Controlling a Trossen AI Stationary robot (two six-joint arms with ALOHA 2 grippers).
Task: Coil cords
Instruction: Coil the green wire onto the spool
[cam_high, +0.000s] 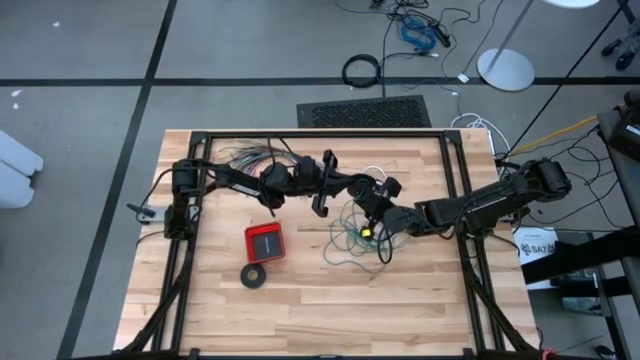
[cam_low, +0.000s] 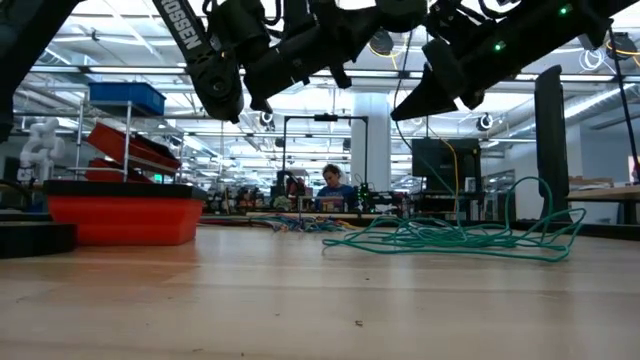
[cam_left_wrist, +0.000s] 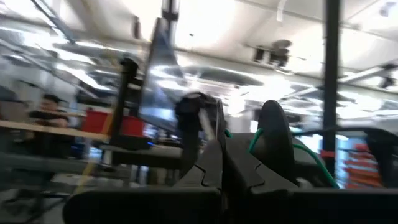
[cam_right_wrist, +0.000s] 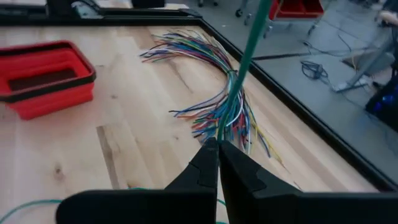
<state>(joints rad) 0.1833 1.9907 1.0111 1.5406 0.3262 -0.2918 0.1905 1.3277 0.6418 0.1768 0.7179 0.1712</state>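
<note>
Teal-green wire (cam_high: 352, 238): loose tangle at table centre-right, no clear long axis. One strand runs taut up from the right gripper (cam_right_wrist: 217, 144), pinched shut on it, toward 12 o'clock. Left gripper (cam_left_wrist: 225, 146), also shut on wire. Your risk: pulling apart tightens knots or snags the many-coloured wires (cam_right_wrist: 214, 74) nearby.

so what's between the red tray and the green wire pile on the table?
Bare wood, in the high view: nothing lies between the red tray and the teal-green wire. The black ring sits nearer, off that line.
</note>
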